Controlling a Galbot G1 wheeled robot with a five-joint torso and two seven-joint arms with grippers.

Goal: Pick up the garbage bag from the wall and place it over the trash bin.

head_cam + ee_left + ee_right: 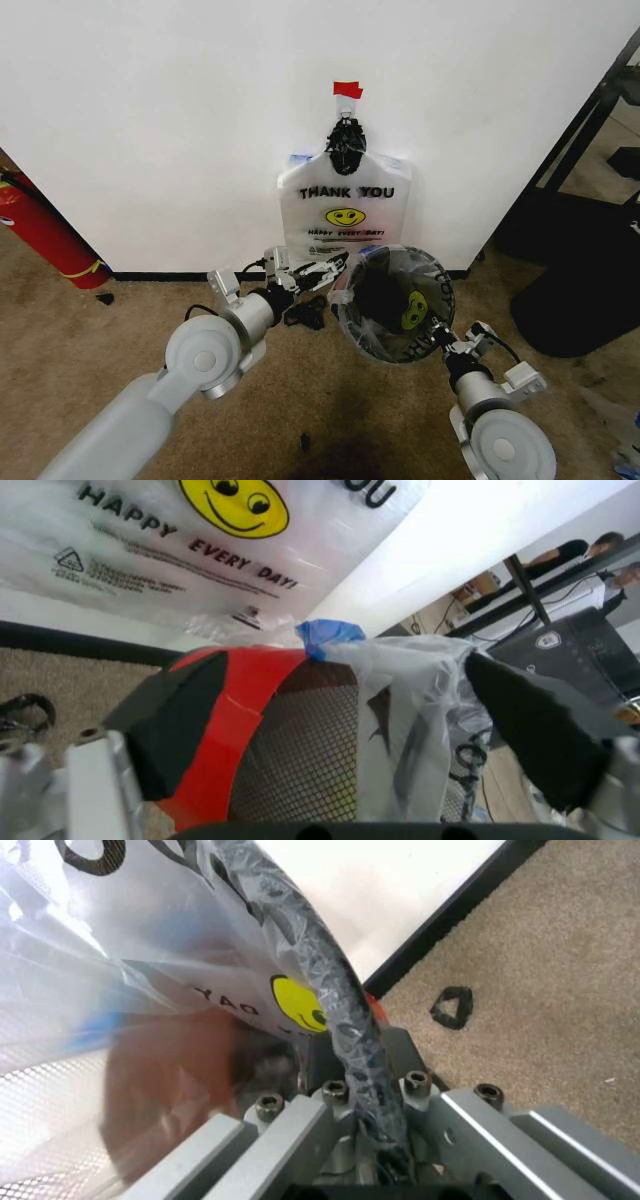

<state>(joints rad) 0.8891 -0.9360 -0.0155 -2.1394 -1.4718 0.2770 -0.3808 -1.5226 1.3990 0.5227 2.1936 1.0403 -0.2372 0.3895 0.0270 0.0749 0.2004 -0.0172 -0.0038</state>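
Spreading from the black baseboard [150, 275] to the bottom of the head view is tan carpet [90, 350], backed by the plain white wall [170, 110] with a scrap of red tape [347, 90] at 12 o'clock above a black knot [346, 143] that tops a flat bundle of THANK YOU bags [345, 205] hanging there. The trash bin [392, 303], black mesh with a red base, stands on the carpet just before the wall, at 6 o'clock from the bundle, and the garbage bag [420, 310] is draped into and over its rim, its yellow smiley showing inside. The left gripper [322, 270] sits at the bin's 9 o'clock, jaws apart beside the bin's wall, with the bagged rim between them in the left wrist view. The right gripper [437, 331] is at the bin's 5 o'clock, clamped together on the bagged rim, as the right wrist view shows. A red fire extinguisher [40, 232] leans at the far 9 o'clock, a dark frame and rounded black object [580, 290] crowd the 3 o'clock side, and open carpet lies between the arms at 6 o'clock.
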